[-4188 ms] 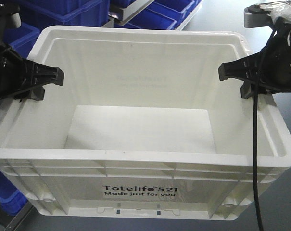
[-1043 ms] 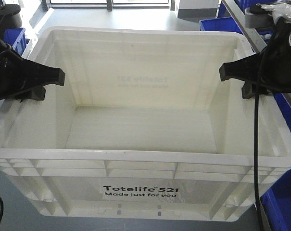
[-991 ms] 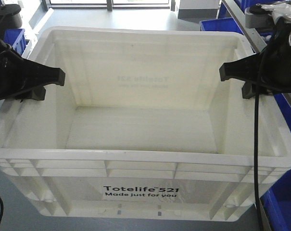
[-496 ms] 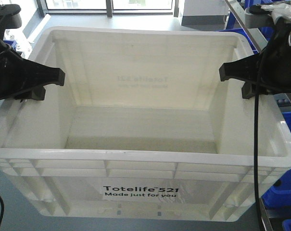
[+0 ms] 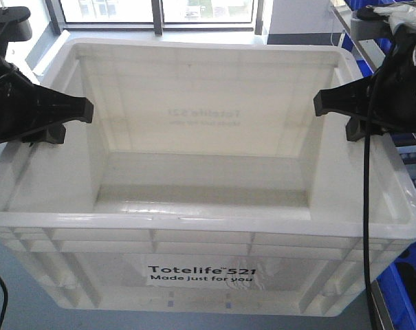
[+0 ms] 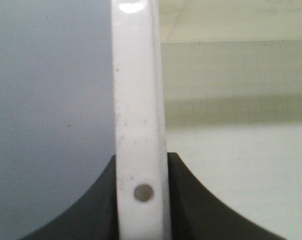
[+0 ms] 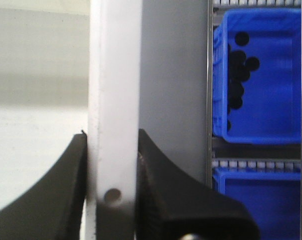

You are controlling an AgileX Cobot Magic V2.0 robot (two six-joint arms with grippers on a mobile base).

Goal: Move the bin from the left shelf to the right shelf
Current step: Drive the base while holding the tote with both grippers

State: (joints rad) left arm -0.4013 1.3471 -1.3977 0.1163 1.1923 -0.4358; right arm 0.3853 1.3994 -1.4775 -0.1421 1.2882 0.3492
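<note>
The white bin (image 5: pixel 194 230), printed "Totelife 521 Made just for you" on its near side, fills the front view and is empty. My left gripper (image 5: pixel 73 122) is shut on the bin's left rim. My right gripper (image 5: pixel 333 117) is shut on its right rim. In the left wrist view the black jaws of my left gripper (image 6: pixel 142 157) press both sides of the white rim (image 6: pixel 138 100). In the right wrist view my right gripper (image 7: pixel 112 134) clamps the rim (image 7: pixel 116 60) the same way. The bin's underside is hidden, so what it rests on cannot be told.
Blue plastic bins (image 7: pixel 260 80) (image 7: pixel 260 200) sit on a roller shelf to the right of the bin, behind a metal rail (image 7: pixel 209 100). A blue bin (image 5: pixel 406 289) shows at the lower right in the front view. Windows (image 5: pixel 159 8) lie ahead. Grey floor (image 6: pixel 51 100) is on the left.
The background has swung: blue bins behind and left of the bin left the view, windows and the right shelf came in. Bin and both grippers hold the same pose in frame.
</note>
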